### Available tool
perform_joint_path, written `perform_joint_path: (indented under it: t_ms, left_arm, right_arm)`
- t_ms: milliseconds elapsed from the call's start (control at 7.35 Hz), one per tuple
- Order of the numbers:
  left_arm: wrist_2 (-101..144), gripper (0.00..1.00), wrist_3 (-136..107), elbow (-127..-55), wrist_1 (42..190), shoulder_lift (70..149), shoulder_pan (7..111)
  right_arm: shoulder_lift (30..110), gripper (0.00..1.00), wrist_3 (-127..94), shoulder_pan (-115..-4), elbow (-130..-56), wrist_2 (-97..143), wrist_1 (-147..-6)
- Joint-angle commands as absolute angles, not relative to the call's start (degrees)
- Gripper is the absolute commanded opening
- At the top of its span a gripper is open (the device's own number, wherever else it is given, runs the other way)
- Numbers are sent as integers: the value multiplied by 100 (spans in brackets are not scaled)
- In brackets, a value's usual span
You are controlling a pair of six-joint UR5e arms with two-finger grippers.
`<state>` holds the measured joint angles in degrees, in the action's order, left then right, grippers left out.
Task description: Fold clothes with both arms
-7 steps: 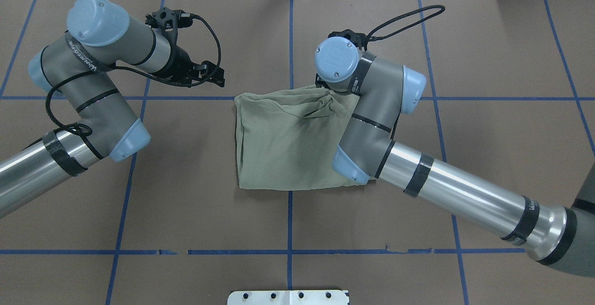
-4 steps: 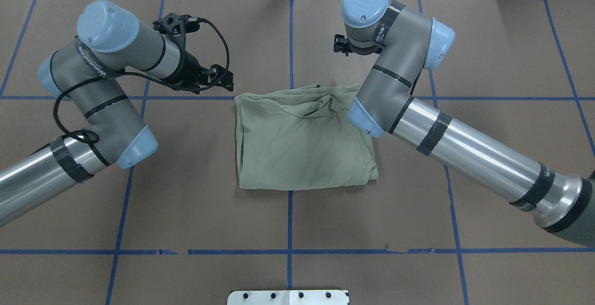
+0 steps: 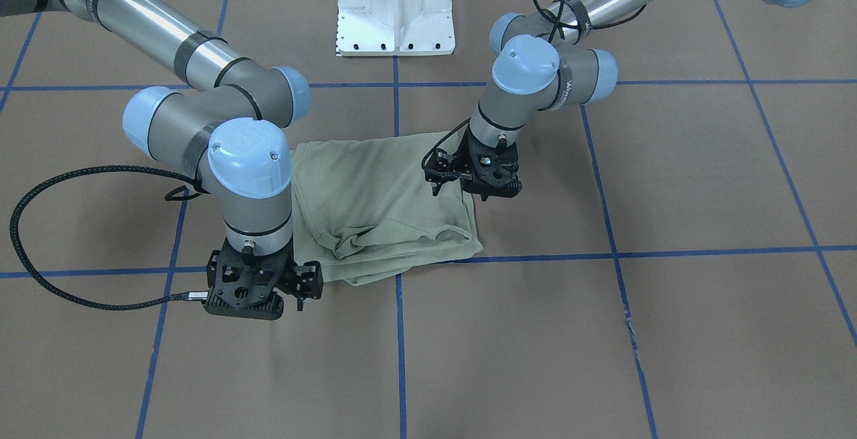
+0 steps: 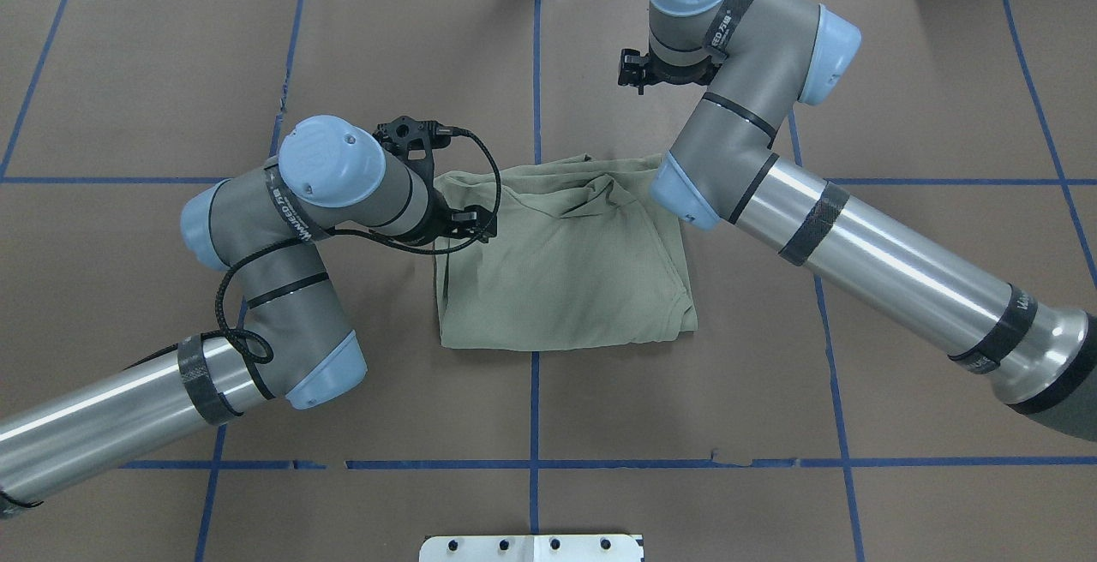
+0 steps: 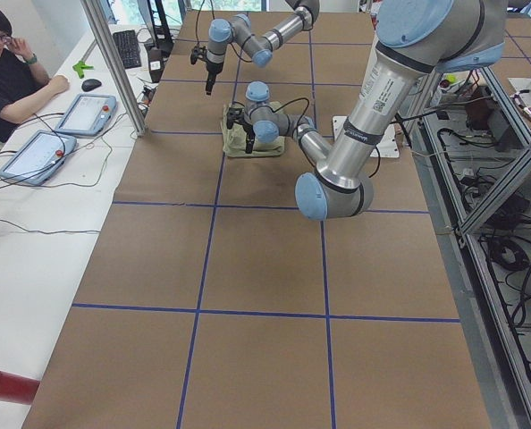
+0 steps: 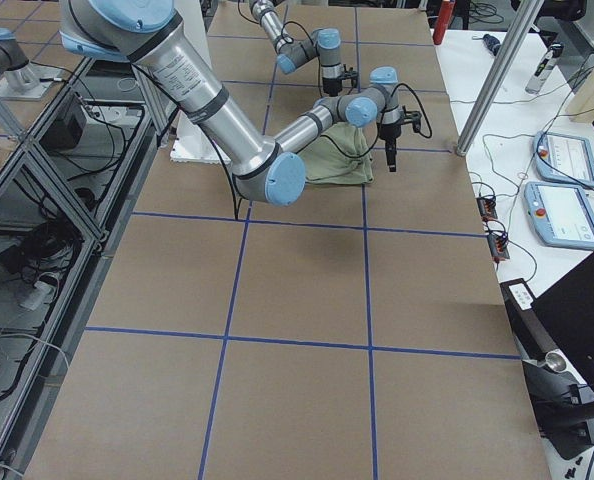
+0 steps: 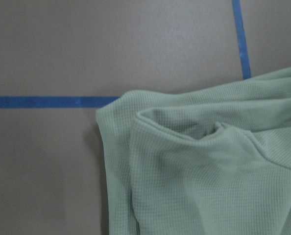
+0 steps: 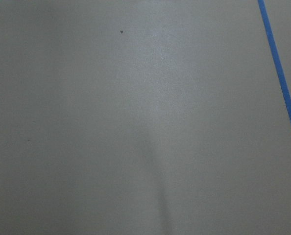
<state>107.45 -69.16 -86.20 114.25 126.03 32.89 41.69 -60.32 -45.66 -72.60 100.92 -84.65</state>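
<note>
The pale sage-green shirt (image 4: 566, 271) lies folded into a rough square at the table's middle, with a rumpled pucker near its far edge (image 3: 348, 241). My left gripper (image 4: 458, 221) points down over the shirt's far left corner, also seen from the front (image 3: 472, 188). Its wrist view shows that corner (image 7: 194, 166) close below, with no fingers in sight. My right gripper (image 4: 638, 75) hangs over bare table beyond the shirt's far right corner (image 3: 264, 292) and holds nothing. Its wrist view shows only table. I cannot tell whether either gripper is open or shut.
The brown paper table (image 4: 833, 337) carries a grid of blue tape lines (image 4: 536, 391). The white pedestal plate (image 3: 395, 4) stands at the robot's side. An operator (image 5: 6, 71) sits with tablets (image 5: 85, 113) beyond the far edge.
My right gripper has risen away toward the far edge. My left gripper has moved right, over the shirt's far left corner.
</note>
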Motion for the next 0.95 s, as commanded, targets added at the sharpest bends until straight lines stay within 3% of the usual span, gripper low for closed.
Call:
perform_joint_path:
  t_ms: [0, 816]
  left_arm:
    - [10478, 100, -7117, -8430, 11364, 12743, 3243]
    - [10099, 100, -7075, -6683, 11470, 13683, 4059]
  right_arm:
    - [4192, 100, -6038, -4570, -7338, 10107, -8464]
    - [4245, 100, -6038, -4562, -7348, 10099, -8464]
